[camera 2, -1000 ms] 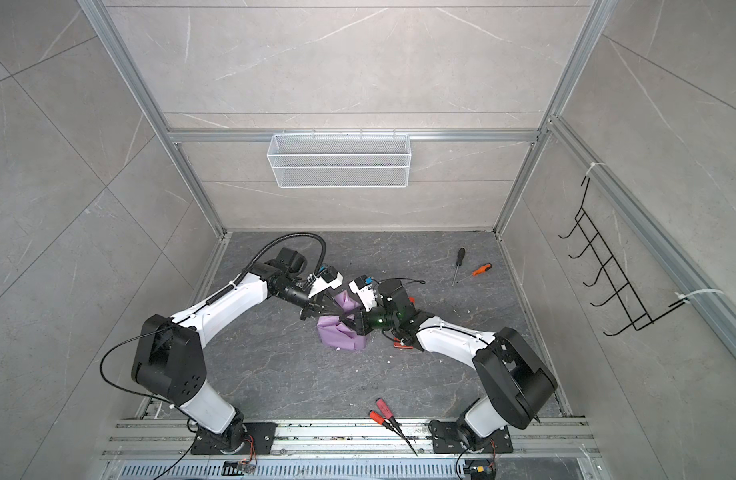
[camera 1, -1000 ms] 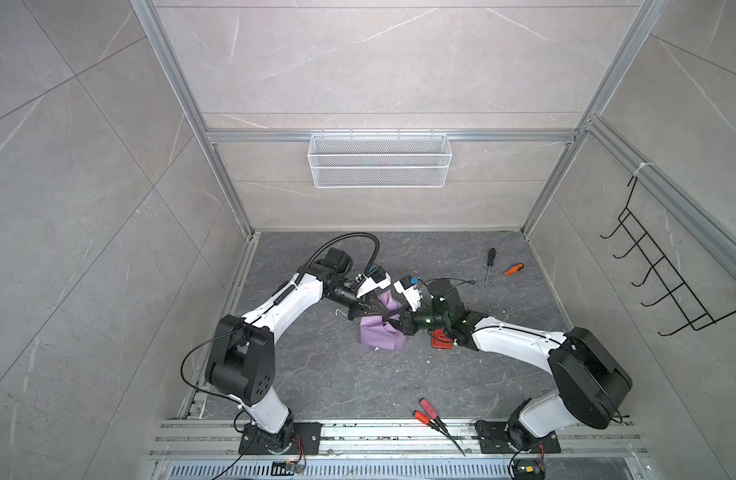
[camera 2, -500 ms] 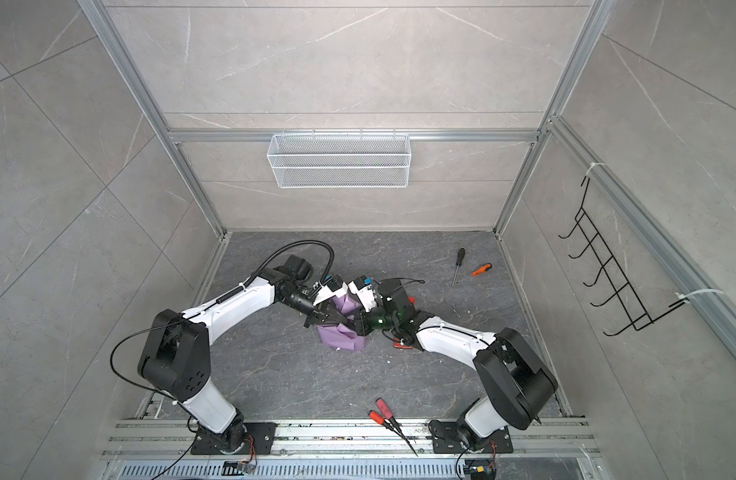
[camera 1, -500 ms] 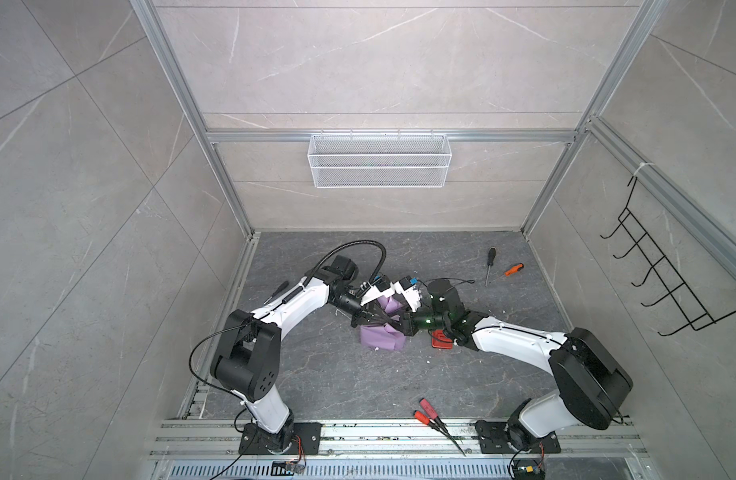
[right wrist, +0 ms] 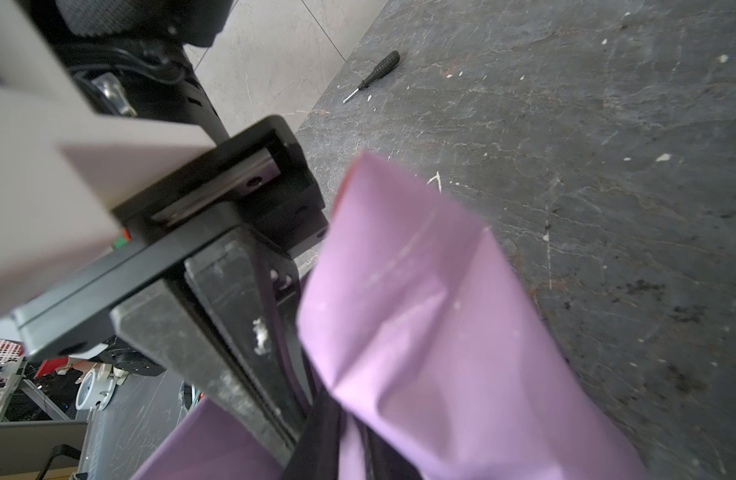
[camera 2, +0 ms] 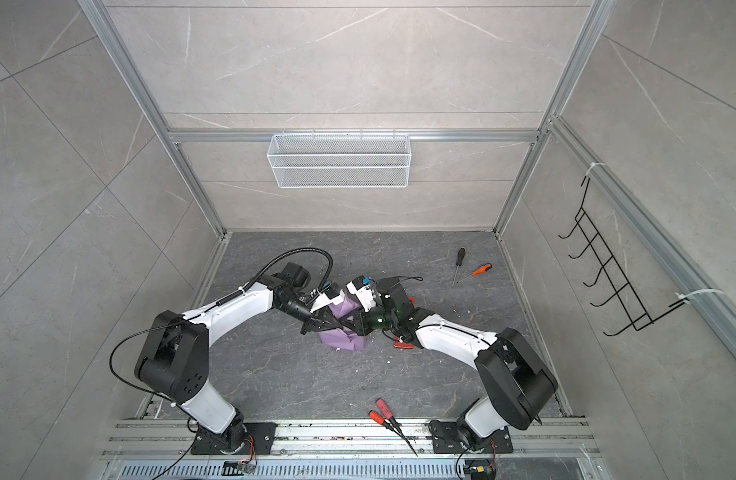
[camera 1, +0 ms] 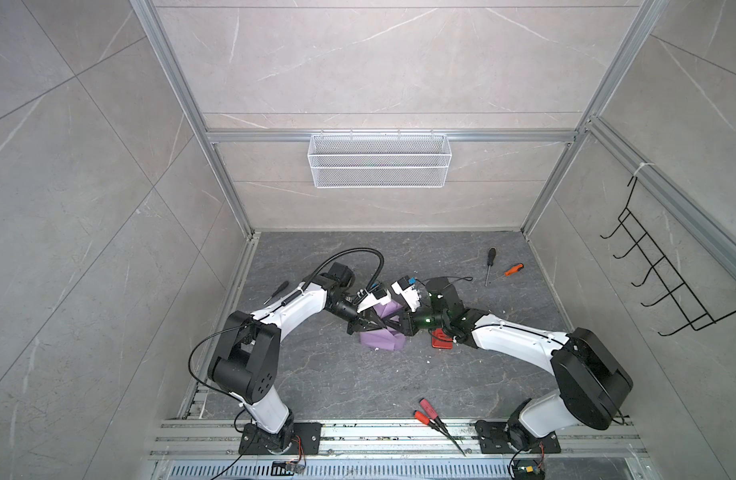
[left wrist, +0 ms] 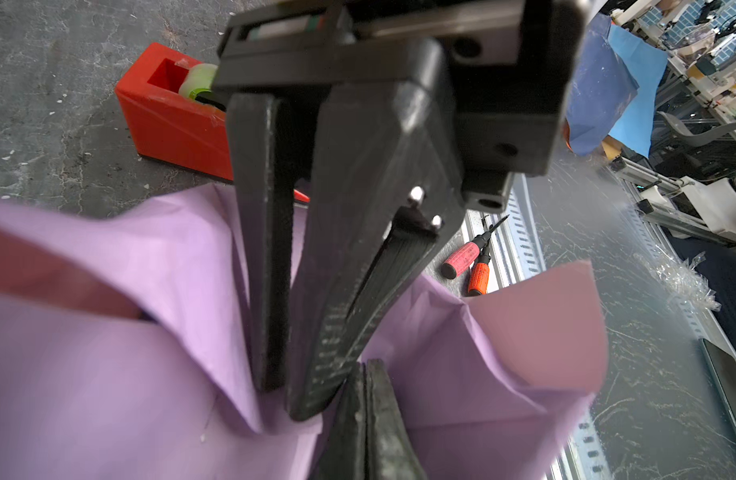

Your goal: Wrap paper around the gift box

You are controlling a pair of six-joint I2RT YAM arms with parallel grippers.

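Left tool (left wrist: 366,376): clamped on paper (left wrist: 108,374) | right tool (left wrist: 287,397): slightly apart, touching paper

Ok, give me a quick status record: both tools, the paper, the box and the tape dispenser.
left tool: shut, tips at the gathered paper; pinch unclear
right tool: jaws slightly apart, tips in a paper fold, close beside the left tool
paper: lilac side out, bunched upward, one flap standing
gift box: not visible, presumably inside the bundle
tape dispenser: red, beside the paper, untouched
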